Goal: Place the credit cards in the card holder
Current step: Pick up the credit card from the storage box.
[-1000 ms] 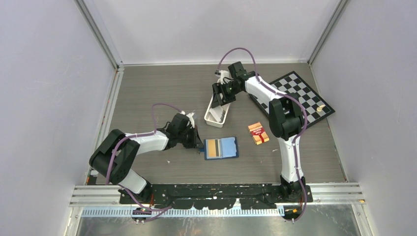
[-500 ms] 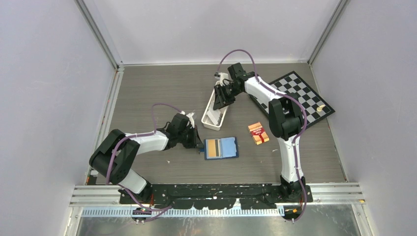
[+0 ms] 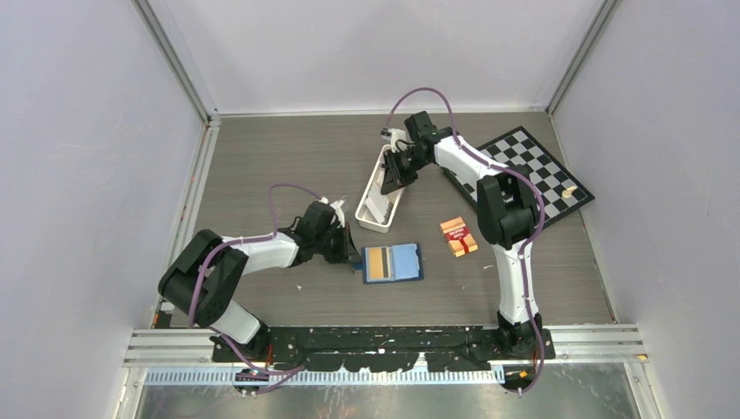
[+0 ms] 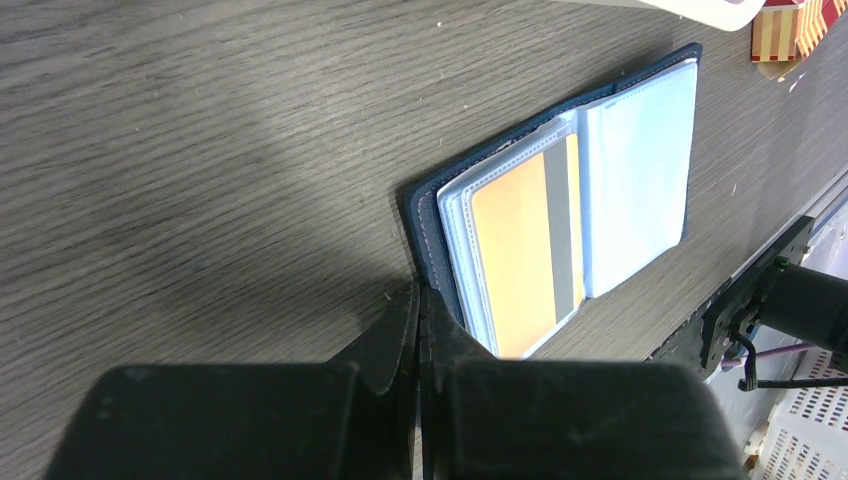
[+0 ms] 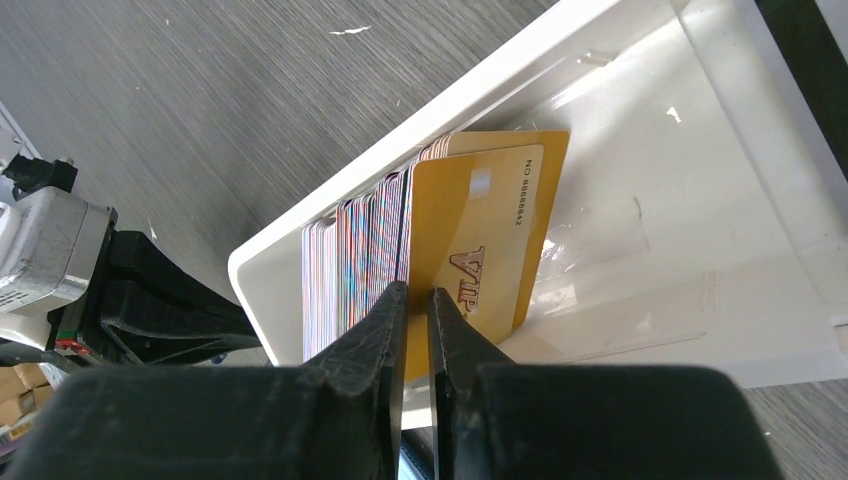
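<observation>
1. L claw (image 4: pixel 420 305): clenched; tips low on table (image 3: pixel 262 166), right at near L edge of holder's navy cover, touching it. Whether edge is between fingers can't be told.
2. Card holder (image 3: pixel 393 263): open flat on table, near centre, just R of L claw. Navy outside, light-blue clear sleeves inside.
3. Tan card (image 4: pixel 520 255): w/ grey stripe, already in a sleeve on holder's L half. R half pale blue, contents unclear.
4. Red-orange pack (image 3: pixel 457 236): banded, flat on table, R of holder, apart from it.
5. White tray (image 3: pixel 380 196): long, lying diagonally, just beyond holder.
6. Card stack (image 5: pixel 350 260): on edge, upright, packed at one end of tray.
7. R claw (image 5: pixel 415 310): down inside tray, pinched on L edge of gold VIP card (image 5: pixel 480 240) at front of stack; card on edge, in tray.
8. Chessboard (image 3: pixel 532 170): far R, turned at an angle; small pale piece (image 3: pixel 568 193) on it.
</observation>
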`<state>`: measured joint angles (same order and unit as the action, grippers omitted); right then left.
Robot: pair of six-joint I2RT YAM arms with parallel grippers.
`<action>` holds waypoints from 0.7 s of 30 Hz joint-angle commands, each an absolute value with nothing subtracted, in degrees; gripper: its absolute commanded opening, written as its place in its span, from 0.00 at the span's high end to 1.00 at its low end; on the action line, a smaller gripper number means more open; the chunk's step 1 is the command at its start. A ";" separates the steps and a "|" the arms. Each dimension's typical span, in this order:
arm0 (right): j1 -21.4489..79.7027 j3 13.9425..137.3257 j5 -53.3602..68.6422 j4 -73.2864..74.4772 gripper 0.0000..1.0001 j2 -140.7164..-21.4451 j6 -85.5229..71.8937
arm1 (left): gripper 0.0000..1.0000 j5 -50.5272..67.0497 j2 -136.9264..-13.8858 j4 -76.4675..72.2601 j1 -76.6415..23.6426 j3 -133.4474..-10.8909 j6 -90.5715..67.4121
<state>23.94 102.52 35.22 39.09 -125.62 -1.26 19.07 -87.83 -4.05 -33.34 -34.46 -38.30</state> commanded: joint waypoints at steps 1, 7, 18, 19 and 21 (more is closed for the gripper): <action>24.48 102.72 36.61 39.86 0.88 -123.36 -2.08 | 1.00 13.79 -88.78 1.84 -32.52 -31.94 -35.33; 23.88 102.44 34.71 39.52 0.97 -122.54 -2.68 | 1.00 13.79 -88.55 1.83 -32.42 -31.74 -35.33; 23.33 101.05 30.00 37.60 0.99 -121.51 -4.05 | 1.00 13.58 -87.84 2.11 -32.16 -31.49 -35.24; 23.21 100.82 29.97 37.35 0.99 -121.28 -4.21 | 1.00 13.52 -87.75 2.11 -32.09 -31.49 -35.31; 23.12 100.65 29.70 37.04 1.00 -120.97 -4.66 | 1.00 13.53 -87.78 2.11 -32.08 -31.51 -35.21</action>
